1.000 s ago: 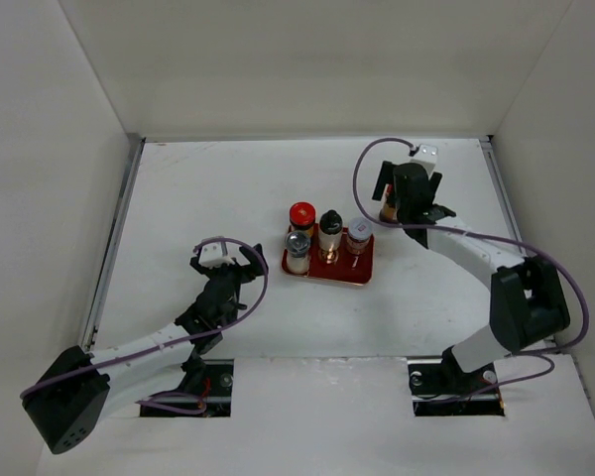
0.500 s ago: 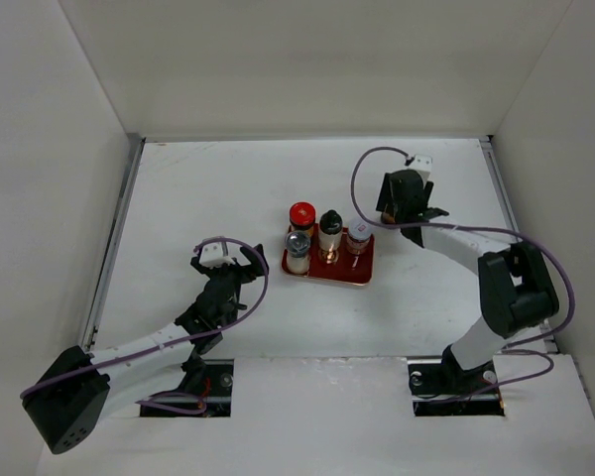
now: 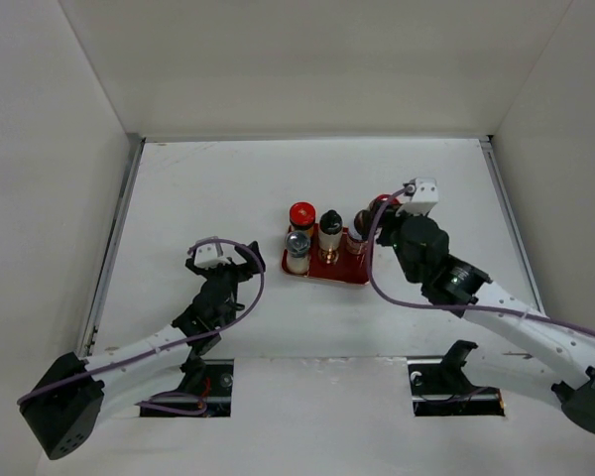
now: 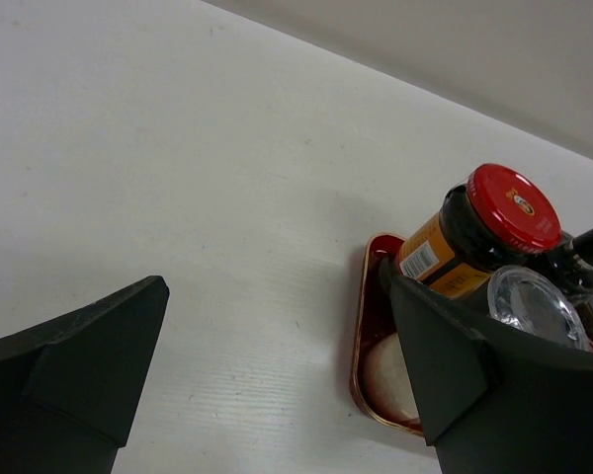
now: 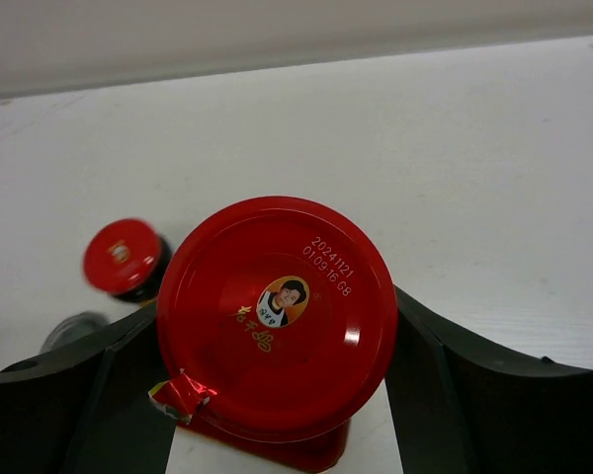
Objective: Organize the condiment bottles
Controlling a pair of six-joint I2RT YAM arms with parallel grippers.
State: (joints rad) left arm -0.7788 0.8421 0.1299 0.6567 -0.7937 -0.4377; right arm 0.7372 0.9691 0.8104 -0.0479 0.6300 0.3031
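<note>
Right gripper [image 5: 274,331] is clamping a red-cap jar [image 5: 277,296], jaws partly closed on either side just below the cap. It is holding it at the right end of the tray [image 3: 317,275]. The base isn't touching the tray yet. Left gripper [image 4: 277,296] is hovering low over the table [image 4: 227,148] left of the tray, jaws wide and gripping nothing.

Four jars are standing on the tray: second red-cap [image 4: 514,207] at back left, silver-cap [image 4: 534,306] in front of it, black-cap [image 3: 330,220] in the middle. The right arm is partly hiding the fourth, at the right end.

Risks:
- The tray is getting crowded, so lowering the jar could knock a neighbour over.
- The base could land on the raised rim, and the jar would be tipping on release.
- The wide cap is blocking the wrist view of the landing spot, so placement is looking blind.
- Opening the fingers sideways in the tight gap could nudge the black-cap jar.

Writing:
- The held cap is showing "2024 1121" and "010916 G8" in white.
- It also has a round portrait logo over yellow characters, too small to read.
- A torn red seal tab is sticking out at the cap edge.
- The other red-cap has an orange label with a white patch, text unreadable.
</note>
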